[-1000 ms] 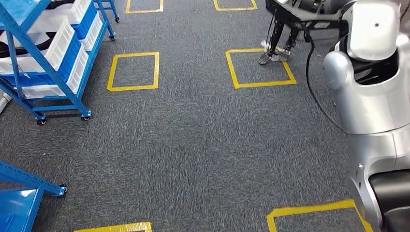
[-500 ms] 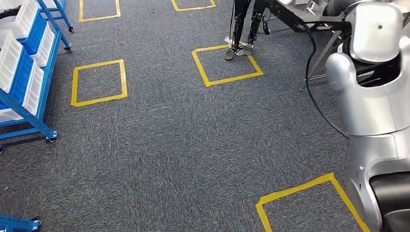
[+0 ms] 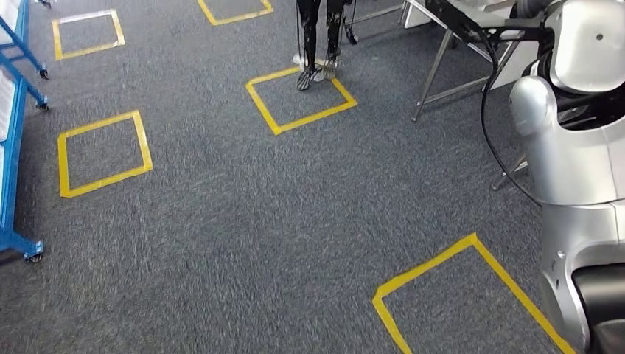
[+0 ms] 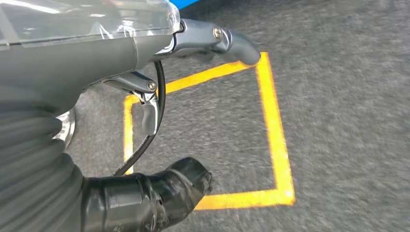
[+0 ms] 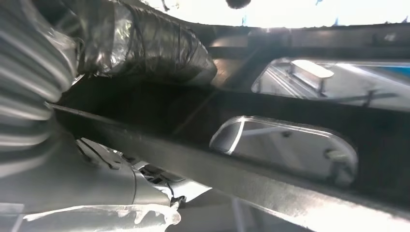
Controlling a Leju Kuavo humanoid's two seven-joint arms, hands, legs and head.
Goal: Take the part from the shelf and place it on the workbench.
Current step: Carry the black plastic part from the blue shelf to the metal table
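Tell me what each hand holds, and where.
Right hand grips the black part by one bar, thumb on one face, fingers on the other. Left hand holds nothing.

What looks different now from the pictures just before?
The robot's view has swung right: the blue metal shelf rack has slid to the picture's left edge, and the metal-legged table has come in. The things themselves stayed put. The right hand holds a flat dark part.

The left hand (image 4: 159,121) hangs over the floor, its fingers (image 4: 232,41) stretched apart, gripping nothing. The right hand (image 5: 130,87) grips a dark flat part (image 5: 300,145), thumb (image 5: 154,41) pressed over its edge, fingers beneath it.
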